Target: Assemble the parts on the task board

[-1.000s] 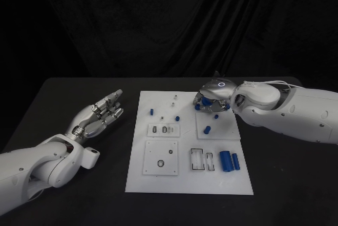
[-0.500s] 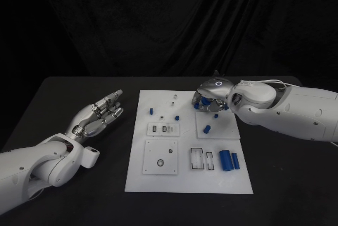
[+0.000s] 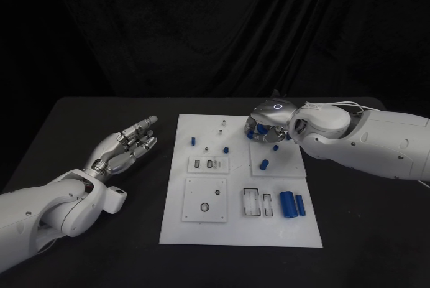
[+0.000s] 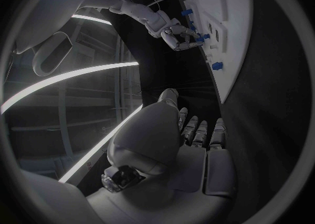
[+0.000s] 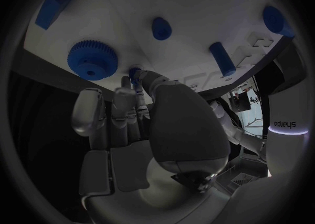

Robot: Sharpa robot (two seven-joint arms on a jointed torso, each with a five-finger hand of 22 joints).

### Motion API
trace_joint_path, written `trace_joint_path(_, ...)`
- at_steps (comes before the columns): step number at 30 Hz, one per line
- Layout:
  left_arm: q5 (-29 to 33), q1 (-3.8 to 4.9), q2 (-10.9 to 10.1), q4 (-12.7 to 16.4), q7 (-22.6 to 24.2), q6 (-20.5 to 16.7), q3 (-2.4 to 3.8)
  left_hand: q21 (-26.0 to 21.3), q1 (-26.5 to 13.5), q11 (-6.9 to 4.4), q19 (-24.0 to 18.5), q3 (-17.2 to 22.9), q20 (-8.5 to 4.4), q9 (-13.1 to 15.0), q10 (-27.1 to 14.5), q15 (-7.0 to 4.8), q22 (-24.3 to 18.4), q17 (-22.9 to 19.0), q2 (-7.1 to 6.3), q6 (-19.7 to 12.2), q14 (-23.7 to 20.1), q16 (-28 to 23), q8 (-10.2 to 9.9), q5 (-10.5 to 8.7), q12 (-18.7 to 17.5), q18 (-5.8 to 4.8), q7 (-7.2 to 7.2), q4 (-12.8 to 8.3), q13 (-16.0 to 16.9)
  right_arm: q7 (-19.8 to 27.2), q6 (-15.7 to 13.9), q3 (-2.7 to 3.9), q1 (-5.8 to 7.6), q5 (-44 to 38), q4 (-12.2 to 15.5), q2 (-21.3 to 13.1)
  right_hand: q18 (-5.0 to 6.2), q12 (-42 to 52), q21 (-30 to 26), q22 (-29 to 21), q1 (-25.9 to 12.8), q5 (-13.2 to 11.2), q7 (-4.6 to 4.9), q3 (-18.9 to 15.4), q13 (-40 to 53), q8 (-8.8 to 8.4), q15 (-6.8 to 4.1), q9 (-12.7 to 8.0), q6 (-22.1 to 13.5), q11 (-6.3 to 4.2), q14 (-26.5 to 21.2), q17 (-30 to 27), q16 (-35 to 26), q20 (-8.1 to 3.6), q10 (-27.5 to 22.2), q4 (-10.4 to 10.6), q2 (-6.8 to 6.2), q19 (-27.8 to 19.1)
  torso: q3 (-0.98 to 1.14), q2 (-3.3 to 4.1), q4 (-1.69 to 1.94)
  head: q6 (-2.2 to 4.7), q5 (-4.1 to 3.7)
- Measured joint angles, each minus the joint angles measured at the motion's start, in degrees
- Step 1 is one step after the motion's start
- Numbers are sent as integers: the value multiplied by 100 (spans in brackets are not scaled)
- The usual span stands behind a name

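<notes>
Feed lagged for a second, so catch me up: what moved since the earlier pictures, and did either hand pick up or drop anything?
Little changed. The right hand stays over the far right corner of the task board, its wrist turned slightly; in the right wrist view its fingertips pinch a small blue part beside the blue gear. The left hand still hovers open, off the board.

One task board (image 3: 240,232), two hands (image 3: 125,146) (image 3: 269,127)

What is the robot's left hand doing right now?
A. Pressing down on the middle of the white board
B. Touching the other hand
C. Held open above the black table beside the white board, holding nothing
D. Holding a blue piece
C: the left hand is held above the black table to the side of the task board, fingers stretched out with nothing in them.
</notes>
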Motion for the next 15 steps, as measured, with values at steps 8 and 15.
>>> trace_joint_path(8,-1,0,-10,-2,0,15,0,0,0,0,0,0,0,8,0,0,-1,1,0,0,0,0,0,0,0,0,0,0,0,-15,-114,-19,-2,0,161,-129,1,-31,176,286,45,-5,-120,13,1,221,-40,0,143,-48,81,231,138,-22,390,-16,-46,125,-2,1,2,21,39)
trace_joint_path(15,-1,0,-46,15,1,15,0,0,0,0,0,16,0,7,0,0,-1,1,0,23,0,0,0,0,0,0,23,-16,0,-62,-182,-35,128,-3,329,-197,-89,-34,243,390,10,-10,-152,-26,8,277,-44,0,190,-59,117,307,169,-38,564,-9,-43,181,-4,1,3,36,51)
